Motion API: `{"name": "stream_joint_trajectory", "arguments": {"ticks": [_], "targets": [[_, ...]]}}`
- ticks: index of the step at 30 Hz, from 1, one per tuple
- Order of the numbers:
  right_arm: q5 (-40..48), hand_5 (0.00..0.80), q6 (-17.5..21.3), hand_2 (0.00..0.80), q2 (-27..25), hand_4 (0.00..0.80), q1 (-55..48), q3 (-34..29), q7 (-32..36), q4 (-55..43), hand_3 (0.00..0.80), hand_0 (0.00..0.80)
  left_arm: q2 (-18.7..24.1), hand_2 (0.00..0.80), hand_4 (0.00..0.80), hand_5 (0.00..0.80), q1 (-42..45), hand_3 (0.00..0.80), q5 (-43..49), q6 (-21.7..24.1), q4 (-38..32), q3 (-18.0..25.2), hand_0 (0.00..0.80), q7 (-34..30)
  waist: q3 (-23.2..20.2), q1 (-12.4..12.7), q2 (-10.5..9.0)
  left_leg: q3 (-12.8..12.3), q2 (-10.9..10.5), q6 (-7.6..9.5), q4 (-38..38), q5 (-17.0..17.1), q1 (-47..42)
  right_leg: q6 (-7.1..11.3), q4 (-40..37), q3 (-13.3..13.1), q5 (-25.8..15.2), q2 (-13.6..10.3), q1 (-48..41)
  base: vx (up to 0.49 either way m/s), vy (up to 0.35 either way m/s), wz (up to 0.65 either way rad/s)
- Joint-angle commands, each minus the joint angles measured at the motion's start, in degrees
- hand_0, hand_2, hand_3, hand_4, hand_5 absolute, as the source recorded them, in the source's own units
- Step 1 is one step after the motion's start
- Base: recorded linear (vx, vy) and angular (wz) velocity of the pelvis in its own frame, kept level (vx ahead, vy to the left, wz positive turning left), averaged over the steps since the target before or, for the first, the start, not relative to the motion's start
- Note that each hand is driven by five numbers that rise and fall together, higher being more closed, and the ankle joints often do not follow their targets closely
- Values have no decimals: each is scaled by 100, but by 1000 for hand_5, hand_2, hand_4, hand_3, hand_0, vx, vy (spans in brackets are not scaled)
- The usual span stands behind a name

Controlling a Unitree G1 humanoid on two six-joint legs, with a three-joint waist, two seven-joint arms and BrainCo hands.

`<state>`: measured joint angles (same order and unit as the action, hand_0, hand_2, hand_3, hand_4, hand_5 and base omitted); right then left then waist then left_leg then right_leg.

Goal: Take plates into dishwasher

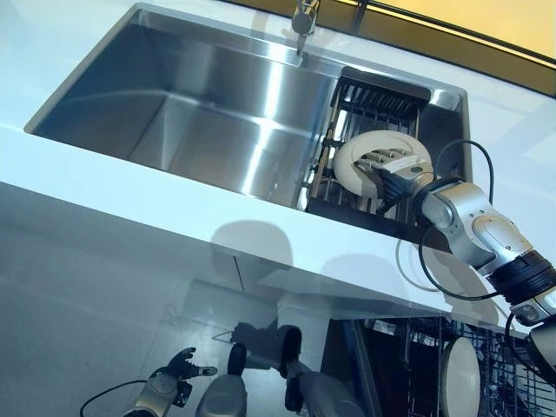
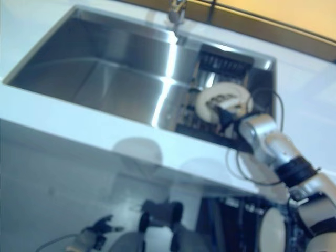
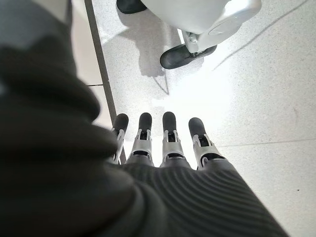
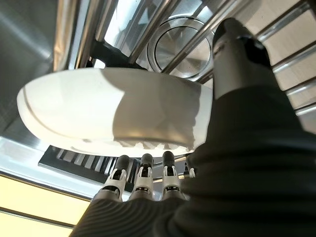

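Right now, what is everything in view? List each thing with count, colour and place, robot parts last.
Sink: one, stainless steel, set in the white counter.
Counter: one, white, around the sink.
Tap: one, metal, at the far rim of the sink.
Drying rack: one, black, in the sink's right end.
Plate: one, cream white, on edge in the drying rack, under the open right hand.
Second plate: one, white, upright in the dishwasher rack below the counter.
Dishwasher rack: one, dark wire, lower right.
Right hand: open on the plate.
Left hand: fingers straight, low over the floor, holding nothing.
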<state>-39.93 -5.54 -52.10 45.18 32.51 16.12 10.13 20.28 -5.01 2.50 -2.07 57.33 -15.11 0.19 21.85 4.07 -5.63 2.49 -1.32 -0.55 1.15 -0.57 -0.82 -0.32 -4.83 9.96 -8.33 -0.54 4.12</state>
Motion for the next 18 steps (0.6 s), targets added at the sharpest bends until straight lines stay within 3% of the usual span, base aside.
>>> {"name": "stream_joint_trajectory", "arguments": {"ticks": [1,12,18], "targets": [[-248,0,-202,0,68,0,443,183,-26,195,0,0,97,0,0,0,-48,0,-244,-36,-178,-154,0,95,-83,87,-29,-317,-83,405,-761,-734,517,53,621,-211,1066,96,-35,-23,20,4],[-467,0,-419,0,141,0,230,32,-523,620,0,0,95,0,0,0,-65,0,-306,-14,-176,-130,0,106,-17,77,45,-323,-93,423,-771,-719,555,42,641,-202,1074,67,-34,-9,6,1],[-672,0,-806,0,274,0,376,49,-1114,927,0,0,85,0,0,0,-85,0,-308,4,-184,-229,0,90,13,109,91,-304,-104,421,-749,-691,613,42,598,-202,1055,69,-11,0,0,0]]}}
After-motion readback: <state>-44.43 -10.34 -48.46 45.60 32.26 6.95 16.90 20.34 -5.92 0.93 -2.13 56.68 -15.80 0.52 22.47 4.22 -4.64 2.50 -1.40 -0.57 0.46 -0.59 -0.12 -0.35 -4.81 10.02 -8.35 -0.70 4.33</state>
